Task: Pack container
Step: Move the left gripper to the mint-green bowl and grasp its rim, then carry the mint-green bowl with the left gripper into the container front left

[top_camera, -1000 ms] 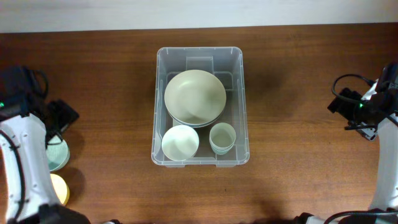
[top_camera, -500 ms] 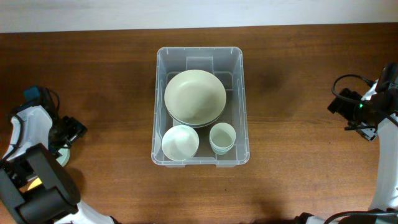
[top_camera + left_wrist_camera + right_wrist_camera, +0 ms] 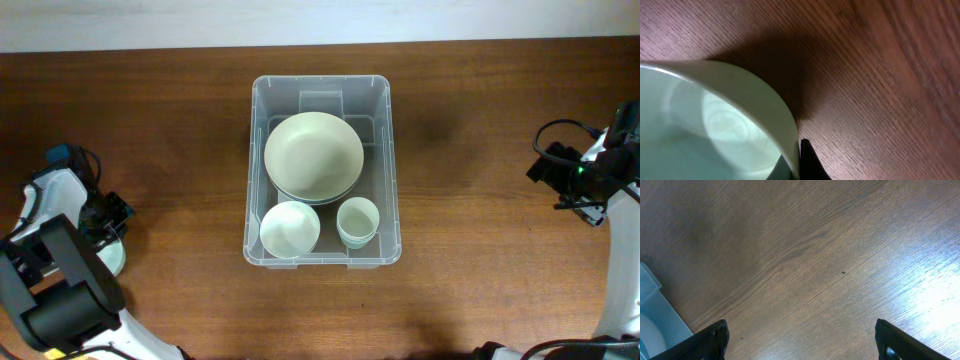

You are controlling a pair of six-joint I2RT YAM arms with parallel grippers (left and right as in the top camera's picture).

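The container (image 3: 393, 170), a large clear plastic bin, stands at the table's middle. It holds a big pale green plate (image 3: 313, 157), a small white bowl (image 3: 290, 228) and a pale green cup (image 3: 358, 221). At the far left my left gripper (image 3: 108, 236) is shut on the rim of a pale green bowl (image 3: 112, 258) that rests on the table. In the left wrist view the bowl (image 3: 715, 120) fills the left side, its rim pinched in the left gripper (image 3: 796, 161). My right gripper (image 3: 800, 347) stands open over bare wood, right of the container's corner (image 3: 652, 307).
The wooden table (image 3: 480, 120) stretches wide on both sides of the container. My left arm's white body (image 3: 60, 290) covers the table's lower left corner. The right arm (image 3: 590, 175) with its cables sits at the right edge.
My left arm swung down over the pale green bowl and its gripper shut on the bowl's rim. The right arm has not moved.
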